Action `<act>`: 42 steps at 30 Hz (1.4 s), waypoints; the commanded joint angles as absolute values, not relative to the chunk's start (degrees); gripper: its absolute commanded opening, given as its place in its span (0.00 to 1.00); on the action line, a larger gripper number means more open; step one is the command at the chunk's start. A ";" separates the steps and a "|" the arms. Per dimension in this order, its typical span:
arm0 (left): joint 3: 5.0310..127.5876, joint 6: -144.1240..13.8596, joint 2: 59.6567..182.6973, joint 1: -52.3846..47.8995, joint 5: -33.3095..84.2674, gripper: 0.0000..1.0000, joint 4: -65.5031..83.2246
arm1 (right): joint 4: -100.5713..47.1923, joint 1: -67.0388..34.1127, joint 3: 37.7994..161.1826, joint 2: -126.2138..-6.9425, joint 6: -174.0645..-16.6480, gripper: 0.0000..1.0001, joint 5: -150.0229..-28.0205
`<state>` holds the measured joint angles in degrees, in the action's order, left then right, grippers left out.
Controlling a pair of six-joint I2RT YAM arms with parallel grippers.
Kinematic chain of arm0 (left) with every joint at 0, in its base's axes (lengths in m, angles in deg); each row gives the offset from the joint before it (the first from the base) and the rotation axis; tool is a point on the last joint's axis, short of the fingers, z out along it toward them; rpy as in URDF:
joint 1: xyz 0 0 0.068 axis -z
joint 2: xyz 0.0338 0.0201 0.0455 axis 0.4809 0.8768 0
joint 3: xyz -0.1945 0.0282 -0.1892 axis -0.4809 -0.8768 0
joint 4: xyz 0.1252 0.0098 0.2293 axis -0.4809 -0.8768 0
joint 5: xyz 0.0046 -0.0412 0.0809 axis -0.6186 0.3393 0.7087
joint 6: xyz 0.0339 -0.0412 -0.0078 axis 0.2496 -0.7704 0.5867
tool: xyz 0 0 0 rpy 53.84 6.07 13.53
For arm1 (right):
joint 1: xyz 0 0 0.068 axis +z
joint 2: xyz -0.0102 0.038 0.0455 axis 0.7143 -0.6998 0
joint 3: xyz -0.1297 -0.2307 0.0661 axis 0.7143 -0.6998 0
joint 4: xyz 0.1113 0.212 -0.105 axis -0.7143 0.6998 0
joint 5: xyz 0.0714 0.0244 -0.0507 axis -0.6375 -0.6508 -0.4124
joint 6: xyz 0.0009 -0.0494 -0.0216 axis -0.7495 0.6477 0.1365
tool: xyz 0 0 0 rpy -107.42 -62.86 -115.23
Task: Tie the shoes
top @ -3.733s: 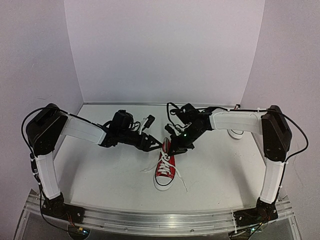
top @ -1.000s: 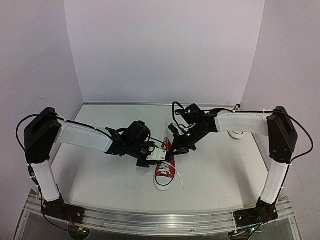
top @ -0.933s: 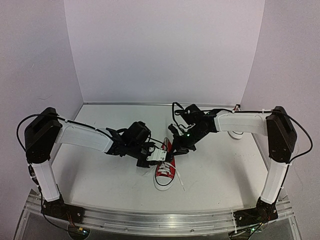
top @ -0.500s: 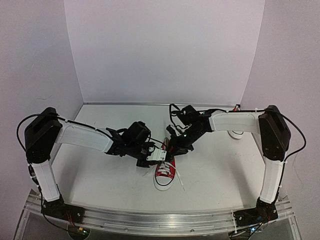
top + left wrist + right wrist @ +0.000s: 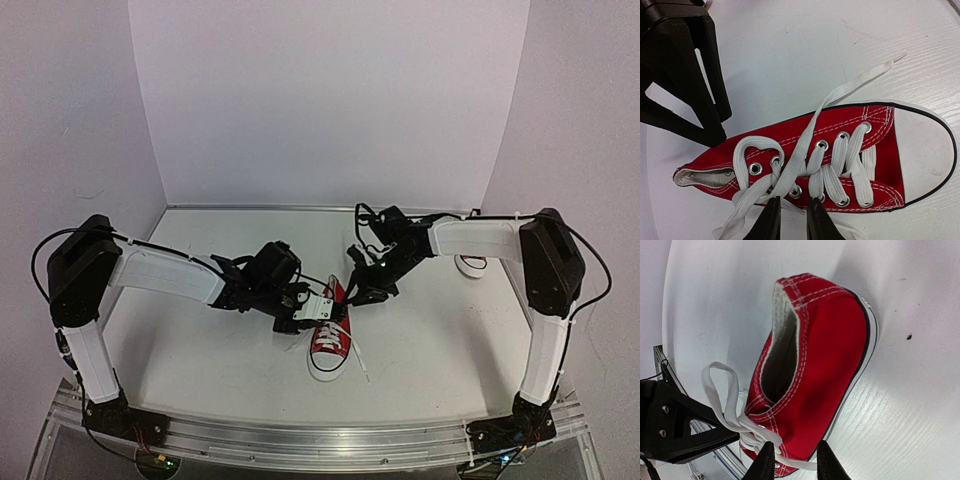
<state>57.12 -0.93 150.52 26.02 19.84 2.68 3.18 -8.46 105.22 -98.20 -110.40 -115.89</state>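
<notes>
One shoe, is it? Where does it lie?

No, two shoes: one, red, lies flat on its sole just below the middle of the top view. Its toe cap (image 5: pixel 926 150) points toward the bottom edge there. Both my grippers crowd its upper end.

What is around you?

A white table (image 5: pixel 200 350), its paint showing wood grain up close, with a dark speck (image 5: pixel 910 336) in the upper right of the right wrist view. Pale walls (image 5: pixel 320 100), faintly lilac, close it in on three sides. A metal rail (image 5: pixel 320 432) runs along the bottom of the top view.

Anything to read?

Only a small dark mark (image 5: pixel 727 172) inside the heel opening, too small to make out.

And your jaws?

My left gripper (image 5: pixel 792 206) hangs over the laces (image 5: pixel 850 90) with a narrow gap. One strand runs slantwise past its tips, and I cannot tell whether it is pinched. My right gripper (image 5: pixel 796 454) is close over the shoe's side, jaws also narrow, with a strand crossing the gap. Gripped or not, I cannot tell.

What is hidden?

From above, my grippers cover part of the laces. The slanting strand's lower end leaves the bottom left of the left wrist view. The toe is cut off in the right wrist view. The other shoe at the right is half behind my right arm (image 5: pixel 480 238).
</notes>
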 commanded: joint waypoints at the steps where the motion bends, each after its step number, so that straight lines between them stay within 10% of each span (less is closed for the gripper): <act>1: 58.04 -1.27 147.63 26.27 18.78 0.19 2.88 | 3.48 -7.88 105.68 -97.62 -108.63 0.27 -119.59; 18: 58.17 -1.88 147.46 26.28 19.15 0.21 3.23 | 3.47 -7.72 106.69 -101.07 -106.53 0.26 -122.98; 27: 58.63 -1.16 146.61 26.28 18.96 0.21 3.14 | 3.39 -7.70 107.19 -100.17 -106.47 0.00 -123.61; 42: 61.72 1.55 150.13 26.72 19.88 0.20 2.71 | 3.39 -7.62 106.95 -98.44 -106.35 0.00 -125.35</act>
<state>58.74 0.51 149.36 26.14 19.98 2.25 3.44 -7.94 105.72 -100.93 -106.83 -124.17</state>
